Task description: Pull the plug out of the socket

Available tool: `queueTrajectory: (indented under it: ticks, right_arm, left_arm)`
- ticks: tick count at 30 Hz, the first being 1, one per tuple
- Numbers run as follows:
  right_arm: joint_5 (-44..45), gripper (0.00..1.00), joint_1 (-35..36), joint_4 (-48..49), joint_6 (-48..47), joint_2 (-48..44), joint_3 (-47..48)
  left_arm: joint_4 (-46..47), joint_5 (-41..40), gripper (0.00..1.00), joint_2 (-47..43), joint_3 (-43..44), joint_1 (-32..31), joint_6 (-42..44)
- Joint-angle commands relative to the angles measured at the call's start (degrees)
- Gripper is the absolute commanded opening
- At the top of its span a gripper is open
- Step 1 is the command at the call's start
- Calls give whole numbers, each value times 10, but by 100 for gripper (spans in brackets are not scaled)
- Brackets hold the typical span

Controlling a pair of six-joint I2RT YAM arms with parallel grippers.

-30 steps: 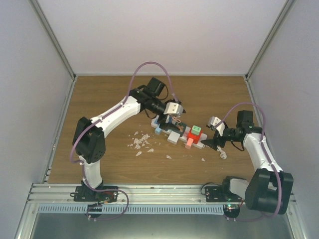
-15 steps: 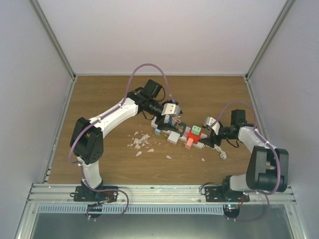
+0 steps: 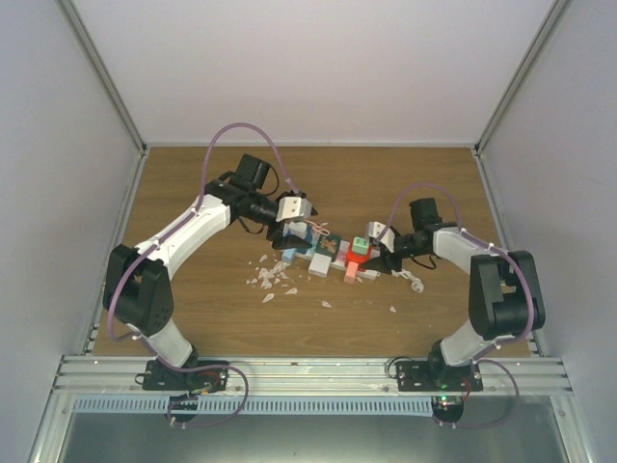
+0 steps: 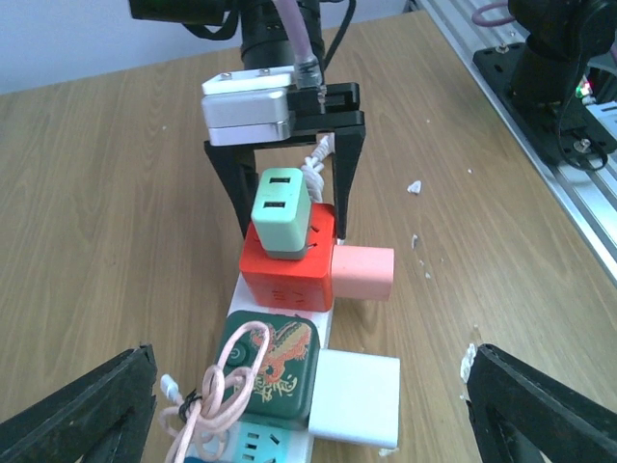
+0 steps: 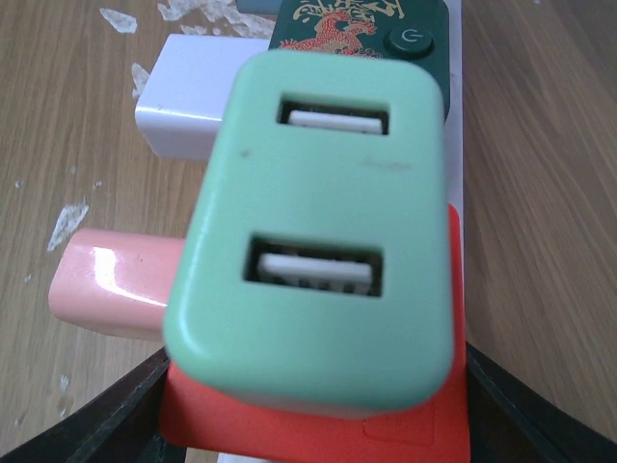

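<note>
Left wrist: right gripper (image 4: pixel 292 230) straddles plug (image 4: pixel 282 214), jaws apart; left gripper (image 4: pixel 308 391) gapes empty; plug looks light, rigid; pinch its sides.

We see the socket (image 4: pixel 265 446) lying on the wooden table (image 3: pixel 222 309), stretching from the left claw (image 3: pixel 301 234) to the right claw (image 3: pixel 364 253). White scraps (image 3: pixel 273 280) litter the table just beside the left claw.

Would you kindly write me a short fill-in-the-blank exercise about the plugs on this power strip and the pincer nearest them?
1. The mint-green charger shows ___ USB ports.
2. It sits on top of a ___ cube adapter.
3. The ___ arm's pincer straddles the charger.
4. Jutting from the cube's side is a ___ plug.

Missing words: two; red; right; pink.
</note>
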Motion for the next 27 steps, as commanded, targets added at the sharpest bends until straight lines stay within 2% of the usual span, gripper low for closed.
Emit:
queueTrajectory:
  ticks: [1, 5, 9, 27]
  right_arm:
    - [-14, 41, 57, 26, 31, 36, 31]
    - [-17, 41, 100, 48, 60, 64, 54]
    - [27, 39, 141, 53, 61, 88, 69]
    - [31, 34, 145, 68, 56, 78, 47]
  left_arm:
    - [-18, -7, 87, -40, -33, 11, 36]
    - [-15, -21, 86, -52, -53, 9, 36]
    - [-17, -29, 83, -39, -40, 7, 30]
    - [81, -72, 69, 74, 0, -65, -20]
